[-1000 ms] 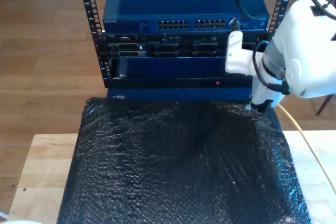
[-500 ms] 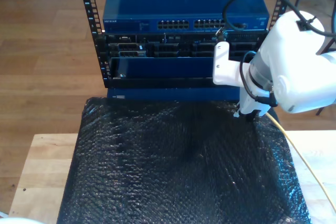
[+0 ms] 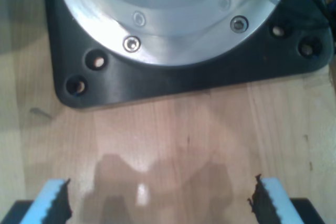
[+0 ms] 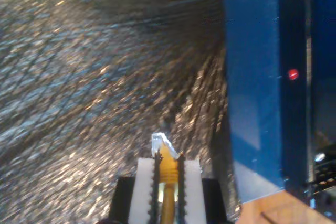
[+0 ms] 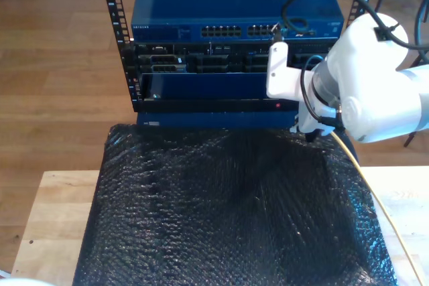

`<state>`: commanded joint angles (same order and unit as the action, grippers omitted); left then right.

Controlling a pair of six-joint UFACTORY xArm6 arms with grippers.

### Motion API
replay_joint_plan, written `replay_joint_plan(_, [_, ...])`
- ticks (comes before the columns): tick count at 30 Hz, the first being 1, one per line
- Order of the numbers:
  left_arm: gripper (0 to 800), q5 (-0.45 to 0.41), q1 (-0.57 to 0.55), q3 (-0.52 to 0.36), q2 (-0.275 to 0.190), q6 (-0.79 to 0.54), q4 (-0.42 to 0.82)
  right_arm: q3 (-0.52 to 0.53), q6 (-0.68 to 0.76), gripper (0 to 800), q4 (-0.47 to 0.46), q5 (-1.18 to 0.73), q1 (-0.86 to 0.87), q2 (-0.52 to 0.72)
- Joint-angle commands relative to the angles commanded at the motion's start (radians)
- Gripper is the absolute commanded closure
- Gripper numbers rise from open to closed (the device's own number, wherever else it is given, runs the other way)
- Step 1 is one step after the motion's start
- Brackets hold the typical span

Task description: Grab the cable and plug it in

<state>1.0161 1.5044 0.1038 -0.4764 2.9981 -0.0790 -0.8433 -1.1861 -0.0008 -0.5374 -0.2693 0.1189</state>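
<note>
1. Cable [image 4: 168,169], thin and yellow-orange, is sitting clamped between the two white ribbed pads of my second gripper [image 4: 168,174]; its small clear plastic plug [image 4: 161,142] is sticking out just past the fingertips.
2. Beneath the plug, a sheet of black bubble wrap [image 4: 89,77] is spreading out, crinkled and glinting with small bright highlights.
3. Just beside the gripper, the flat blue face of the rack equipment [image 4: 257,77] is rising up, smooth and boxy, with a small red light [image 4: 293,74] glowing on a dark strip along it.
4. In the exterior view, the rounded white arm [image 5: 369,85] is hanging at the exterior view's right, in front of the blue switch [image 5: 234,5] with its rows of small square ports, and the cable [image 5: 375,199] is trailing away over the bubble wrap [image 5: 228,212] and the pale wooden table [image 5: 57,212].
5. My first gripper [image 3: 160,203] is standing with its jaws wide apart, holding nothing; its light-blue pads [image 3: 52,200] have dark serrated inner edges.
6. Past those pads, pale wood grain is running up to a black rounded-corner base plate [image 3: 173,77] carrying a shiny metal ring with screw heads.
</note>
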Motion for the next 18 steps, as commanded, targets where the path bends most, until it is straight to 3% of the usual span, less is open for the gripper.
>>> replay_joint_plan(18, [0, 0.0, 0.0, 0.0, 0.0, 0.0, 0.0, -0.092, -0.081, 800, -0.005, 0.002, 0.077, 0.0])
